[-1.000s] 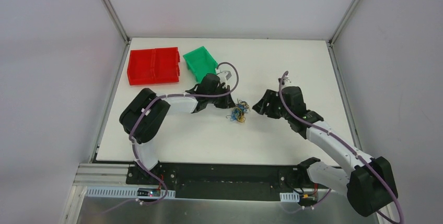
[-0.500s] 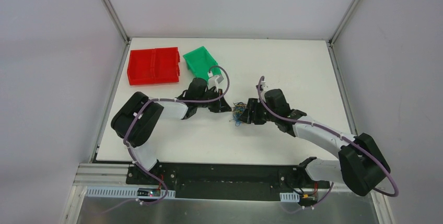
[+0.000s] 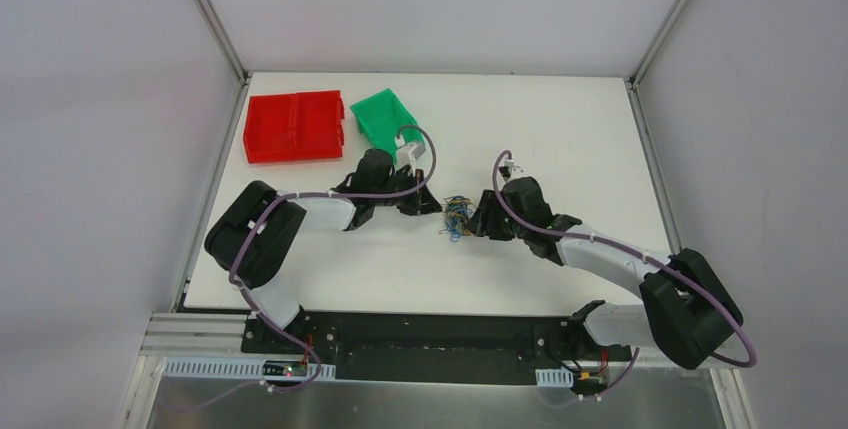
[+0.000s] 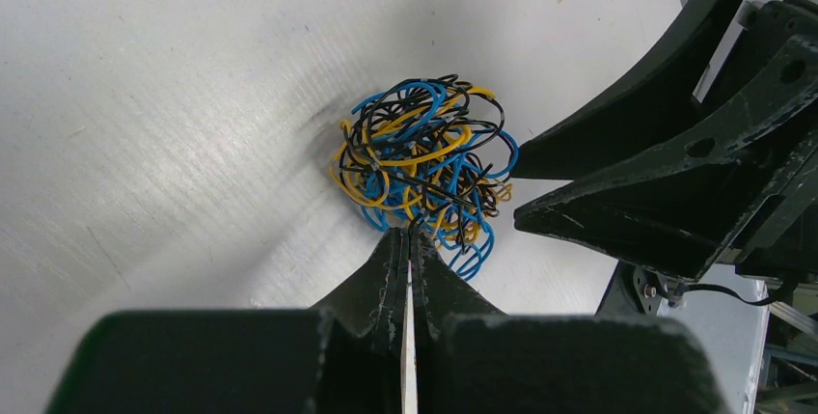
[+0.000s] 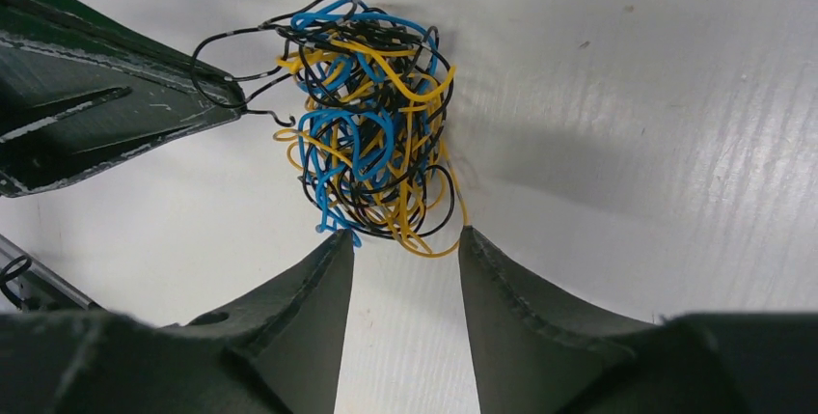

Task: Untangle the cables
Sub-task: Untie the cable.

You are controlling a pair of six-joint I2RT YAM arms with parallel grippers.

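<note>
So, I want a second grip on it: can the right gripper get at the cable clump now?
Probably yes. The right gripper stands open right at the cable clump, with nothing between them; the shut left gripper pinches only the opposite side.

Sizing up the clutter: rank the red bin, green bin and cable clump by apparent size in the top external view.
1. red bin, clearly the largest.
2. green bin, noticeably smaller.
3. cable clump, by far the smallest.
</note>
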